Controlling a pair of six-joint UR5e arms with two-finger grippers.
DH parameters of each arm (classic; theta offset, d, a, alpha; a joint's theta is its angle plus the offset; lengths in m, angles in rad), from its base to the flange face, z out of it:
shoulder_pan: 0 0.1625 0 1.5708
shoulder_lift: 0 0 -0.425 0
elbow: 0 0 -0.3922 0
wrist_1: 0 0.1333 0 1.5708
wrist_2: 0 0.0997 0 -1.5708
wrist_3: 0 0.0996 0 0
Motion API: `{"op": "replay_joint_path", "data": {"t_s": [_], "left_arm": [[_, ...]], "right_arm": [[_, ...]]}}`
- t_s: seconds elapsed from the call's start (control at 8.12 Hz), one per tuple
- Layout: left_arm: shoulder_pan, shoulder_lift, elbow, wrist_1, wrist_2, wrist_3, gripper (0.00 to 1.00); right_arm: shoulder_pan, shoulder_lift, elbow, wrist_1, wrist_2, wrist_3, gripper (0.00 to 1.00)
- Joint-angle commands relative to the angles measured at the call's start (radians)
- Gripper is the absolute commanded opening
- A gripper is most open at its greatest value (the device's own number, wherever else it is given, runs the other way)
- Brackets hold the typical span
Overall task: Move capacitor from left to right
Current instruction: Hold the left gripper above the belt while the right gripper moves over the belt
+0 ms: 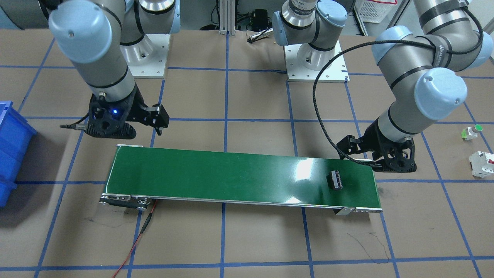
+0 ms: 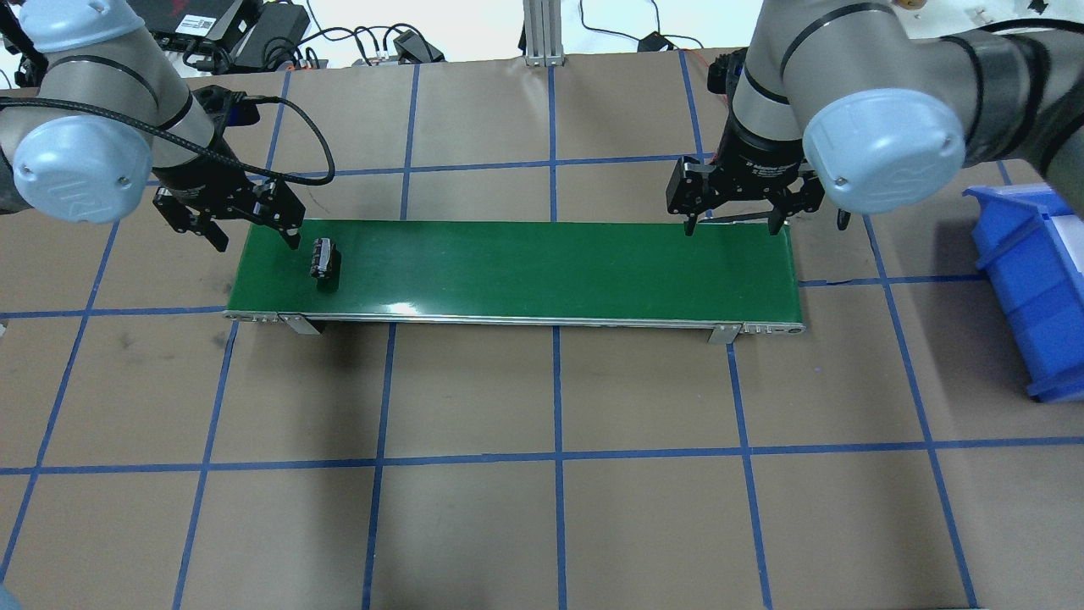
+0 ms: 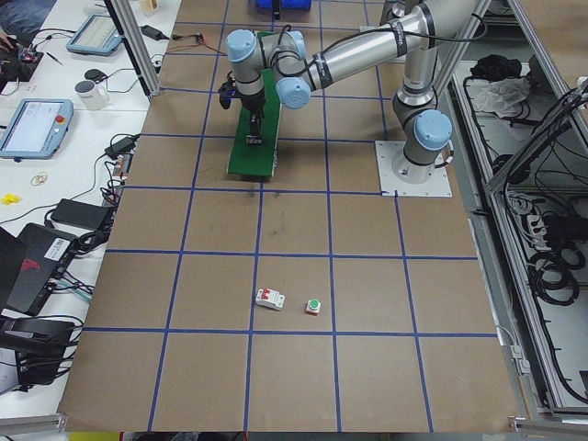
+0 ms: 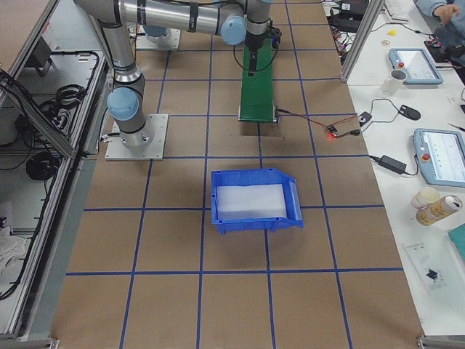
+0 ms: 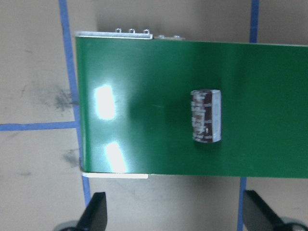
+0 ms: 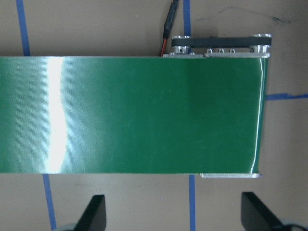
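The left gripper (image 2: 257, 239) is hanging over the far edge of the green conveyor belt (image 2: 550, 271) at its left end, and its jaws are standing wide apart, gripping nothing. In the left wrist view both fingertips (image 5: 94, 214) are showing well clear of the belt's edge. The capacitor (image 2: 324, 258) is lying on the belt just to the right of this gripper and a little nearer, not touching it; it is sitting close to the belt's left end, about midway across the belt's width.

The right gripper (image 2: 732, 227) is hovering over the far edge of the belt's right end, likewise spread wide and carrying nothing, and the stretch of belt under it is showing only glare.

Farther out, a blue bin (image 2: 1029, 280) is resting on the table past the belt's right end, while a white breaker (image 1: 482, 164) and a green-capped button (image 1: 472, 132) are sitting beyond the left end, well apart from the belt
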Motion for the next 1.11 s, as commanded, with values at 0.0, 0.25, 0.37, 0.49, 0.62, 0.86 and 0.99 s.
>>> {"op": "replay_joint_path", "data": {"t_s": [0.0,0.25,0.37,0.49,0.62,0.86,0.99], "left_arm": [[-0.011,0.078,-0.001,-0.038,0.084,-0.004,1.00],[-0.013,0.089,0.001,-0.098,0.079,-0.028,1.00],[-0.013,0.090,0.001,-0.097,0.085,-0.028,1.00],[-0.013,0.106,0.002,-0.098,0.090,-0.033,1.00],[-0.013,0.116,0.001,-0.097,0.090,-0.034,1.00],[-0.013,0.164,0.001,-0.130,0.154,-0.031,1.00],[-0.012,0.164,-0.001,-0.127,0.180,-0.030,1.00]], "right_arm": [[0.001,0.143,0.000,-0.199,0.013,-0.001,1.00],[0.001,0.163,0.000,-0.232,0.018,0.012,1.00],[0.001,0.165,0.000,-0.236,0.013,0.012,1.00],[0.001,0.165,0.008,-0.226,0.003,0.012,1.00],[0.001,0.165,0.038,-0.228,0.000,0.008,1.00],[0.001,0.165,0.077,-0.231,0.012,-0.001,1.00],[0.001,0.165,0.083,-0.228,0.013,-0.004,1.00]]}}
